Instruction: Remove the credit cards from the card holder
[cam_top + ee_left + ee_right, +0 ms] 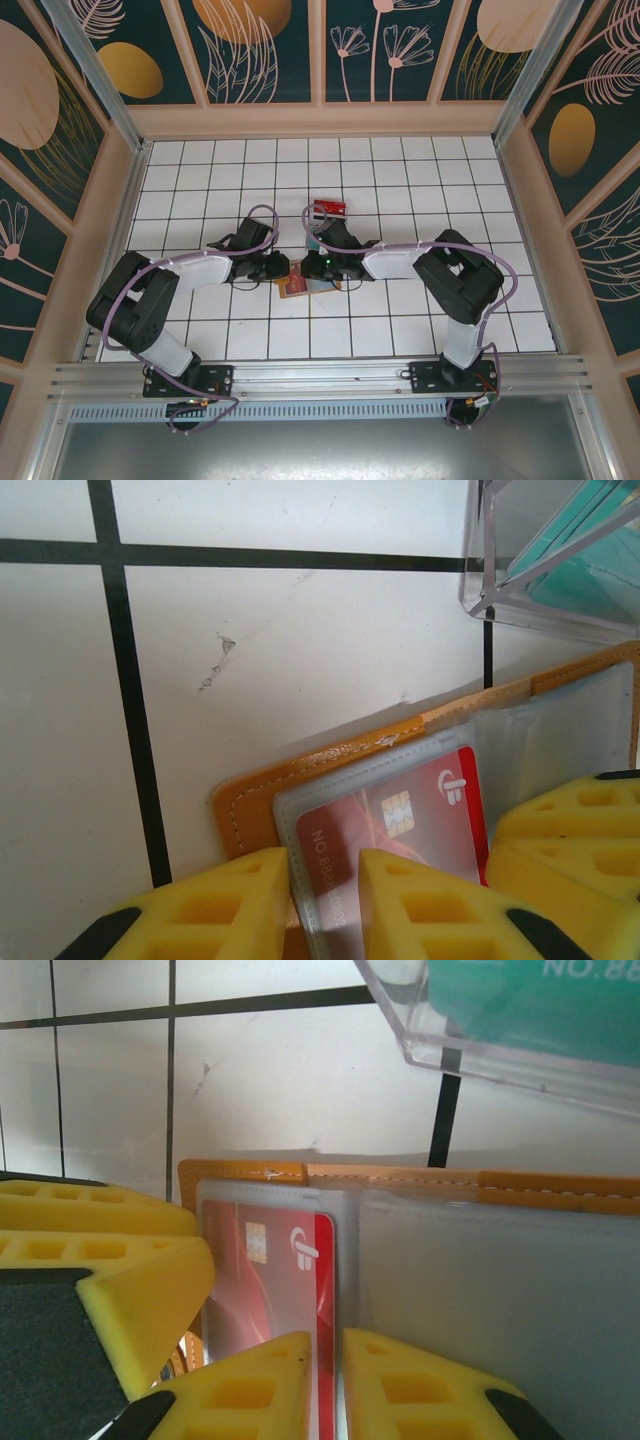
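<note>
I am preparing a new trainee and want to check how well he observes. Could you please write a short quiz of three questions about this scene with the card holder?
1. True or false: the card holder is folded shut.
2. Which colour is the card in its clear pocket? A green, B red, C black.
3. Fill in: the teal card beyond the holder shows through a clear plastic ___.
Key: 1 false; 2 B; 3 case.
</note>
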Controlling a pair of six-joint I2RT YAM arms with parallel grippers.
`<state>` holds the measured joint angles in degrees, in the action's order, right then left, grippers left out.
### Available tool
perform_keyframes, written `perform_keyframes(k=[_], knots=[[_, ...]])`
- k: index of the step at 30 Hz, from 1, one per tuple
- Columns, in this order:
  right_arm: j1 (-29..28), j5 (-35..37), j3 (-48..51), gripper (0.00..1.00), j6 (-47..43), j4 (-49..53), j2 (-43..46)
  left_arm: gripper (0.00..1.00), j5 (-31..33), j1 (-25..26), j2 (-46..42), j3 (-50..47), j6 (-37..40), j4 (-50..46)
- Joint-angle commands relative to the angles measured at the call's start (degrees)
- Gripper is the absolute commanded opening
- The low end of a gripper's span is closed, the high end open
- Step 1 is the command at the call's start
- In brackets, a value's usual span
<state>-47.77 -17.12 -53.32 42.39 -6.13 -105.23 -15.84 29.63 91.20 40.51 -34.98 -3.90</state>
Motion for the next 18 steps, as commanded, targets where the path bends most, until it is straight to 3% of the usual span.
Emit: perform_keyframes(k=[1, 7, 12, 16, 18], knots=[[0.1, -1.8, -0.8, 0.16, 0.9, -1.0, -1.7, 0.27, -1.1, 0.0, 0.8, -1.2, -0.8, -0.2], [0.1, -2.5, -0.7, 0.15, 1.2, -1.5, -2.2, 0.27, -1.6, -0.1, 0.6, -1.3, -1.1, 0.2], [0.3, -2.1, 0.1, 0.01, 1.4, -1.6, -1.4, 0.26, -1.3, -0.1, 0.4, -1.5, -1.2, 0.1], [0.8, -1.2, 2.2, 0.0, 2.2, -2.3, 0.6, 0.15, 0.6, 0.0, 0.5, -1.4, -1.4, -1.0], [1.3, -0.9, 3.1, 0.0, 2.5, -2.5, 1.4, 0.03, 1.2, 0.0, 1.0, -1.2, -1.3, -1.6]])
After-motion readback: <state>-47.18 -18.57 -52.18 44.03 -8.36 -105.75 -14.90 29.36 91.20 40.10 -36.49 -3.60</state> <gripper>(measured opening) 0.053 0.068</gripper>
